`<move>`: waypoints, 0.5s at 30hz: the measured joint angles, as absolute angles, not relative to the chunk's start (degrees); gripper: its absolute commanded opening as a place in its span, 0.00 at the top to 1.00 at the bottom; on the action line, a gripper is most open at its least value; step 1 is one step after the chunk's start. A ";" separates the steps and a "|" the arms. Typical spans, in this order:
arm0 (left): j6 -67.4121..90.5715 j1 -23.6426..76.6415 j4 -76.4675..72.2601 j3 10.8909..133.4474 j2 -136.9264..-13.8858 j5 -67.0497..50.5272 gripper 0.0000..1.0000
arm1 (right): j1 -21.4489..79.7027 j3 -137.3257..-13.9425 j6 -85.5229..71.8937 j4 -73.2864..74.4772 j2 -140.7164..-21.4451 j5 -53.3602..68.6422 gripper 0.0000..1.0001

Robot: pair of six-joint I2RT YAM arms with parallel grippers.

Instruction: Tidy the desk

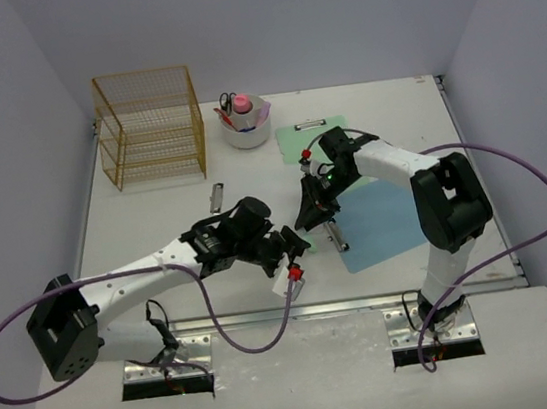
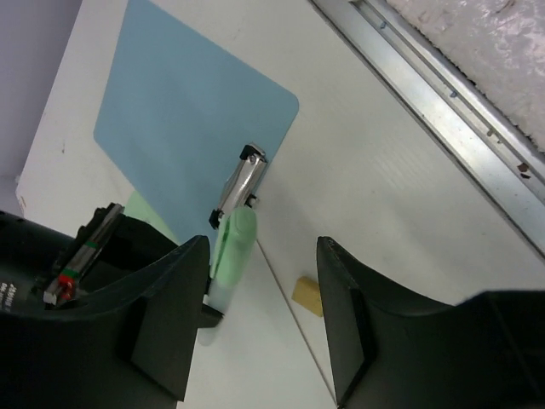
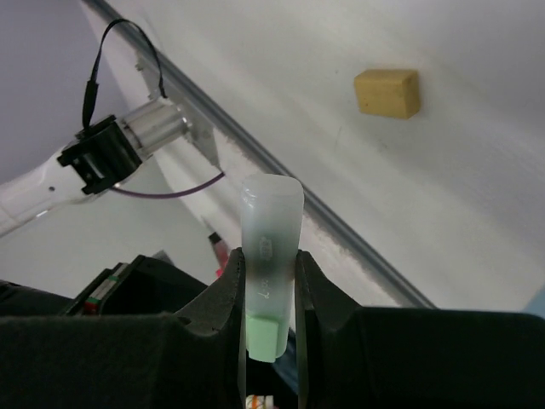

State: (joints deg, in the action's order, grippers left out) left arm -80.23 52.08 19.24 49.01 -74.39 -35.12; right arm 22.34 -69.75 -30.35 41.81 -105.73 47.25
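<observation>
Here, the right tool [image 3: 270, 277] clamps a green marker [image 3: 271, 213] (lower end hidden); the left tool [image 2: 262, 251] gapes empty.

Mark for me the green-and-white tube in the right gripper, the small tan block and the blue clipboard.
Green-and-white plastic tube [image 3: 271, 230], right wrist view, exposed upper body.
Small tan rectangular block [image 3: 387, 92], right wrist view, front face.
Flat blue clipboard [image 2: 187, 119], left wrist view, bare board.

Gold wire basket [image 1: 150, 125] at the back left, and right beside it a white cup [image 1: 247, 133] (pink cap and black scissor handles poking out). Green clipboard [image 1: 291, 144] behind, blue clipboard [image 1: 382, 225] nearer. Pale green tube [image 3: 271, 256] close to the blue one's clip. Small tan block [image 3: 387, 92] lying alone.
</observation>
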 measured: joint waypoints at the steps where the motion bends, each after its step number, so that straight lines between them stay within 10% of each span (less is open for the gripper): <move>1: -81.13 52.33 19.33 50.12 -75.87 -34.93 0.49 | 22.35 -69.40 -31.01 42.02 -105.80 48.31 1.00; 4: -83.62 52.60 19.45 52.05 -79.14 -34.40 0.53 | 22.31 -68.55 -32.23 42.43 -105.82 50.45 1.00; 10: -89.21 52.60 19.56 53.93 -83.94 -33.23 0.97 | 22.33 -67.67 -32.91 42.19 -105.82 51.62 0.98; 15: -89.89 52.90 19.04 54.83 -84.31 -33.01 1.00 | 22.14 -67.42 -31.85 42.83 -105.80 52.87 0.44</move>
